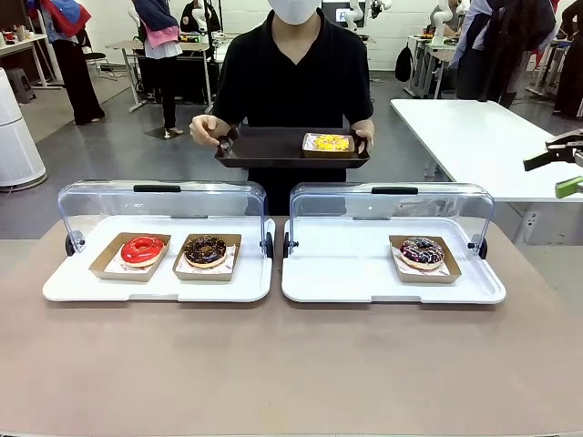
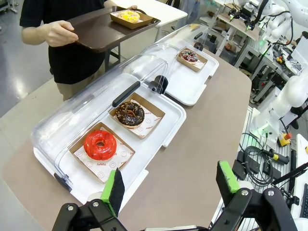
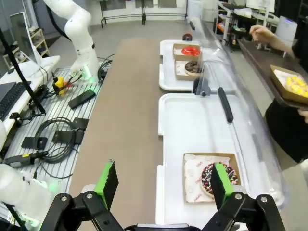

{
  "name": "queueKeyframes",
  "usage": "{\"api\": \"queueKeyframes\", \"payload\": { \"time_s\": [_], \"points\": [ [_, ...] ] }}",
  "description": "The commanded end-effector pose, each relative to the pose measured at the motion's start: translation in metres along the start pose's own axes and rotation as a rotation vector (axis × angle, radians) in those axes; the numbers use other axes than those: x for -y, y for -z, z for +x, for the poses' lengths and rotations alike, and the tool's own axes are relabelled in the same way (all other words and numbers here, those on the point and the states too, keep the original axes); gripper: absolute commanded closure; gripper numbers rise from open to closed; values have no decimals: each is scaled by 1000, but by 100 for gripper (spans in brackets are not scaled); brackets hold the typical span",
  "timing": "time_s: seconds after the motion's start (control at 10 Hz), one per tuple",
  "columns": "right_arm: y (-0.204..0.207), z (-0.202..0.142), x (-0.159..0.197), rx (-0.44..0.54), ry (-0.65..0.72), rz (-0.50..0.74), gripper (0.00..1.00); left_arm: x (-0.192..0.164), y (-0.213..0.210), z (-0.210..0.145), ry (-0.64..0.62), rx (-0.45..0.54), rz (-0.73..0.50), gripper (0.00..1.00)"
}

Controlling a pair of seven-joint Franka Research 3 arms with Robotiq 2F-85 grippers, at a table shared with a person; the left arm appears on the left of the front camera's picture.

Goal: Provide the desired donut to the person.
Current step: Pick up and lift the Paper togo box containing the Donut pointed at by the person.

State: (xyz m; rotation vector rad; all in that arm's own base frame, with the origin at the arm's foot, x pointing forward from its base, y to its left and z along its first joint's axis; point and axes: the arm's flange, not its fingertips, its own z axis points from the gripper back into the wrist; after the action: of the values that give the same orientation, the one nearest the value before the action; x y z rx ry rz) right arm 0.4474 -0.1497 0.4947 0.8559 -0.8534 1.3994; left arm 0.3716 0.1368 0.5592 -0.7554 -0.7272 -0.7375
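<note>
On dark tray — yellow donut.

I'm looking at a brown table carrying two white trays side by side, the left tray and the right tray, nearly touching at the middle. Each has a clear lid swung up at its far edge, the left lid and the right lid. Each lid has a black handle on top. Beyond, on the right, stands a white table. A white cylinder sits on the floor at far left. In the right wrist view I get black cables and a keyboard by a wire rack beside the brown table.
</note>
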Motion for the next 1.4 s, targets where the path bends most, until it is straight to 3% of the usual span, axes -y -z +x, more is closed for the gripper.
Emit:
{"api": "queueKeyframes", "payload": {
  "time_s": [0.0, 0.1, 0.2, 1.3],
  "points": [
    [-9, -2, -3, -42, -13, -38, 0, 1, 0, 0, 6, 13, -8, 0],
    [-9, 5, 0, -70, -11, -107, 0, 1, 0, 0, 6, 13, -8, 0],
    [-6, -2, -2, -6, 2, -11, 0, 1, 0, 0, 6, 13, -8, 0],
    [-6, -2, -2, -6, 2, -11, 0, 1, 0, 0, 6, 13, -8, 0]
  ]
}}
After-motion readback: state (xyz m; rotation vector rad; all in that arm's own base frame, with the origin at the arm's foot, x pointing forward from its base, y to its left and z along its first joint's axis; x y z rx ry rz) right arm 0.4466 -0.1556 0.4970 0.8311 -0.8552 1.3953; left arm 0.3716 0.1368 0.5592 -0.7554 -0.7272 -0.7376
